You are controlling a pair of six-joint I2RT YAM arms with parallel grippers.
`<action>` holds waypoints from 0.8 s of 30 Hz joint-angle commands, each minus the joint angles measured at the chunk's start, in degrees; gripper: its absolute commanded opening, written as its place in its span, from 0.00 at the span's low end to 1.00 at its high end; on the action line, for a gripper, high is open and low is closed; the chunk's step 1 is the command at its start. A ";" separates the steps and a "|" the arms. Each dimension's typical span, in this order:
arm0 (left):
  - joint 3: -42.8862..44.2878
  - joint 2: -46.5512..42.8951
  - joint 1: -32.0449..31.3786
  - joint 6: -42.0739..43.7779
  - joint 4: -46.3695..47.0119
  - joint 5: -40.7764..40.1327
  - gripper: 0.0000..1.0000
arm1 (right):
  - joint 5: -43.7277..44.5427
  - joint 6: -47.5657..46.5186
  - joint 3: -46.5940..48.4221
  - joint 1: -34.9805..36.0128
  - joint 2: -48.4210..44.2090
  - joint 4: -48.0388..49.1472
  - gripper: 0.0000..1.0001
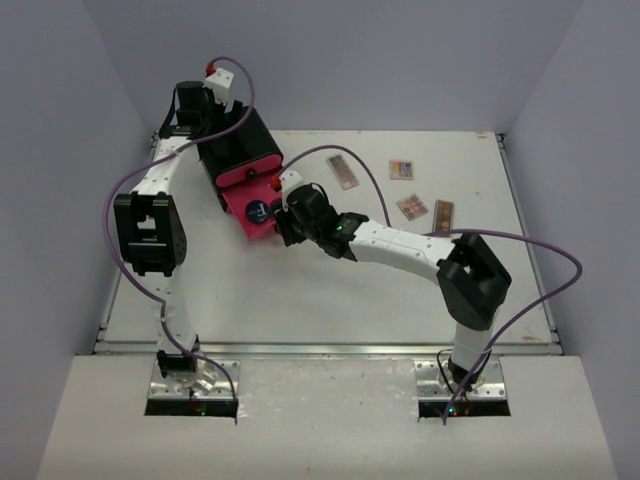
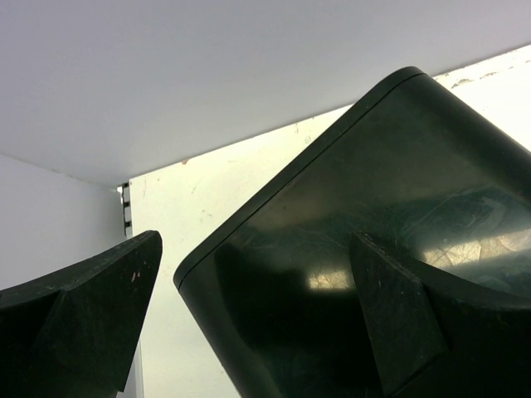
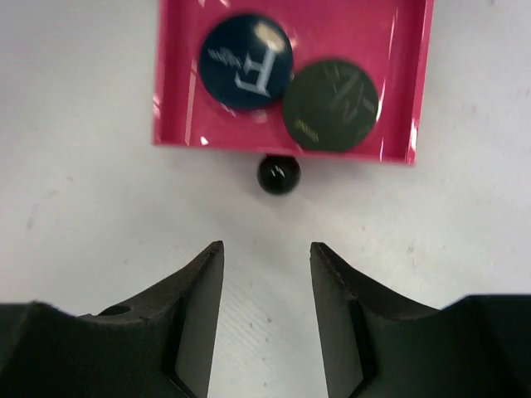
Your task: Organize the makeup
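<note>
Right gripper [image 3: 265, 249] fingers fill the bottom of its wrist view, spread apart with only bare table [image 3: 75, 207] between them, just short of a small black knob [image 3: 278, 175] on the front of a pink drawer [image 3: 176, 99]. Two round compacts lie edge to edge in that drawer: a dark blue compact [image 3: 246, 60] bearing a pale letter F, and a duller dark compact [image 3: 330, 104] to its right. From above only the blue one shows; the other is hidden under the right wrist. That view alone shows the rest of the makeup, well apart on the table's right half: a long pink palette [image 1: 342, 171], a square palette [image 1: 401, 169], a tan palette [image 1: 411, 207] and a narrow brown palette [image 1: 443, 214] just beside it, their swatches too small to read. The drawer juts from a black chest [image 1: 240, 145] at the back left. Left gripper [image 2: 253, 240] jaws are spread around the chest's glossy corner, one finger clear of it, the other in front of its face; contact cannot be told.
</note>
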 commanded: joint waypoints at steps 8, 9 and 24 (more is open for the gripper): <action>-2.99 1.67 0.37 0.30 -2.48 0.47 0.96 | 3.44 7.24 -2.18 -0.08 7.60 5.14 0.45; -2.95 1.67 0.37 0.30 -2.40 0.47 0.96 | 3.40 7.32 -2.22 -0.12 8.43 7.12 0.45; -4.49 2.82 0.37 0.21 -0.81 0.56 0.96 | 9.41 7.33 2.48 -0.07 17.53 21.68 0.31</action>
